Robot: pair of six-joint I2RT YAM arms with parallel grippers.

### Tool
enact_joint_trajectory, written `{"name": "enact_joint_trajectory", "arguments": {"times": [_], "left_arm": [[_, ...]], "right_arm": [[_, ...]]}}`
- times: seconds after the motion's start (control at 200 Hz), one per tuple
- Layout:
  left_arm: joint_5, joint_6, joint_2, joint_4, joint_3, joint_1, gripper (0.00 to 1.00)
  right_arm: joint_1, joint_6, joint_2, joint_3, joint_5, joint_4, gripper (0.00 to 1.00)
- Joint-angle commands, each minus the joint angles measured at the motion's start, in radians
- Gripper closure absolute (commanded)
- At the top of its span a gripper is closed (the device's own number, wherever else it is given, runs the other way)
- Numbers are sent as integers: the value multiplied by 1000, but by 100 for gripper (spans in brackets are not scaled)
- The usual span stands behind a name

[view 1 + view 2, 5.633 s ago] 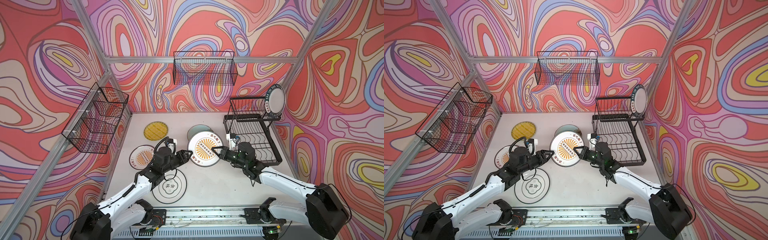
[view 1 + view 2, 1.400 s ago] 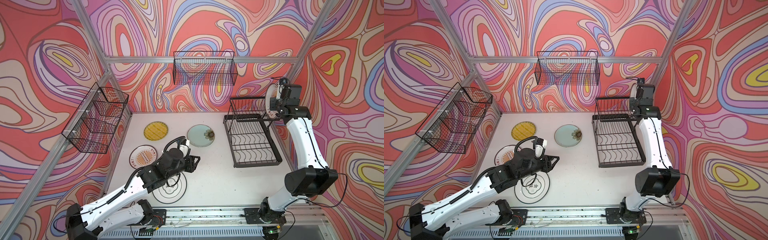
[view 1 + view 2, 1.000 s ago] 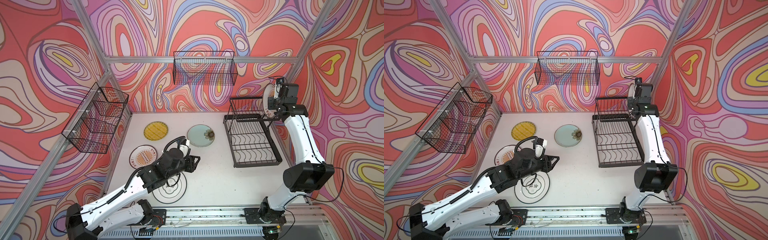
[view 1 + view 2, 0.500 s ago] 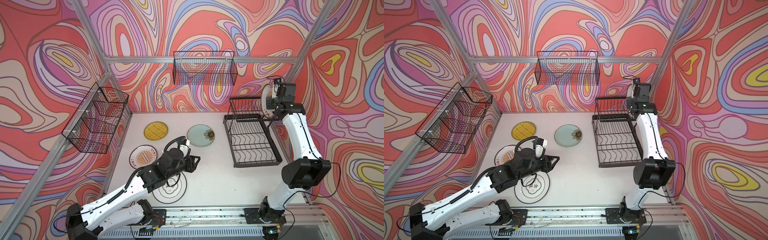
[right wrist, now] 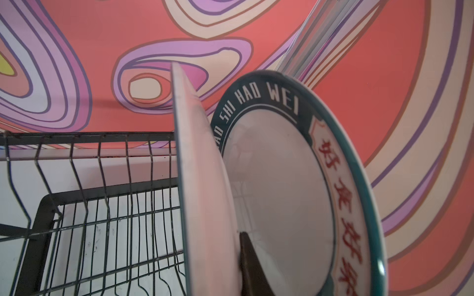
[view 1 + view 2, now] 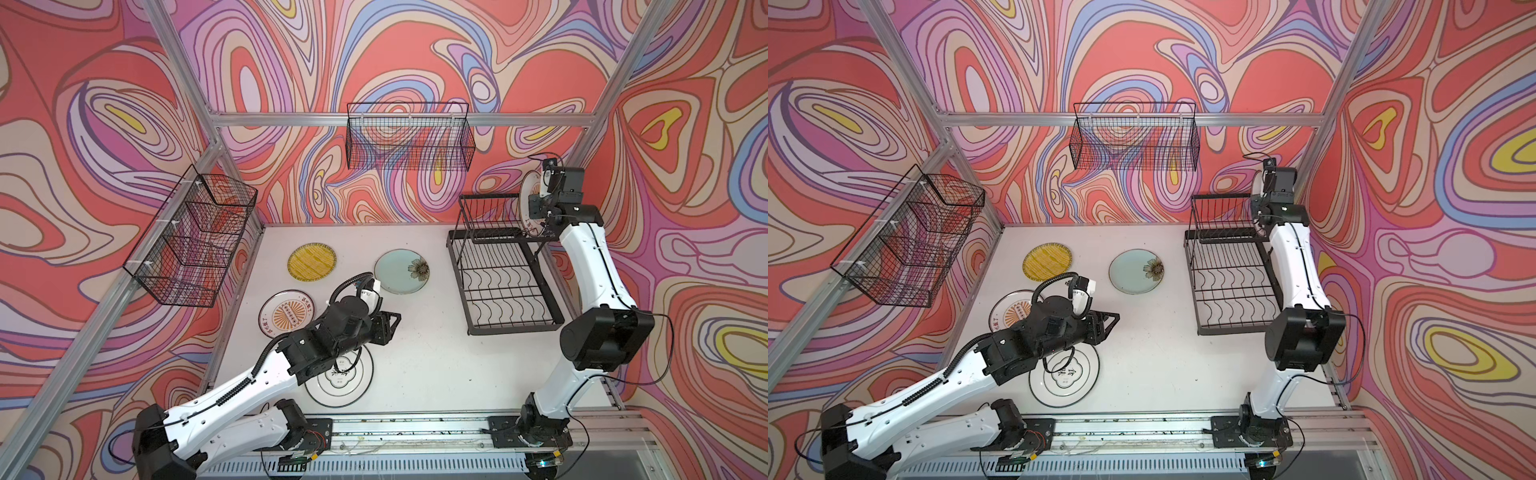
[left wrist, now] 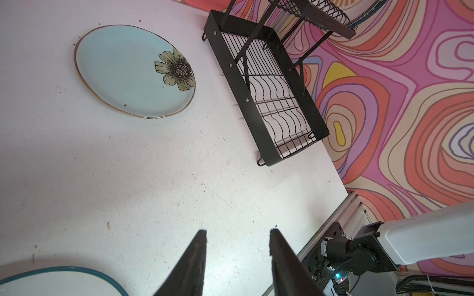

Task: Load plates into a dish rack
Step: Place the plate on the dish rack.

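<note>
White china sits edge-on in the right gripper, its jaws pinched on this plate over the upper tier of the rack, close beside the lettered plate standing there. I judge the step is slotting it. Next it must sink between two wires, then the jaws release, without knocking the neighbour. Left gripper hangs half open and empty, well away from the rack.
</note>
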Motion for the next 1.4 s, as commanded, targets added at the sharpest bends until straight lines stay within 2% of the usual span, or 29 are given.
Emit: {"name": "enact_joint_trajectory", "arguments": {"times": [0.0,0.451,1.052,1.392], "left_arm": [[-12,16,5,-4,23,-8,56],[-12,13,10,-4,22,-8,56],[-12,5,0,-3,2,-7,56],[-16,9,-12,27,-9,-7,56]], "right_arm": [[-2,8,27,0,-9,-77,100],[-2,13,37,-4,-19,-86,100],[-3,46,-9,-15,-34,-68,59],[-3,90,-61,7,4,-68,53]]}}
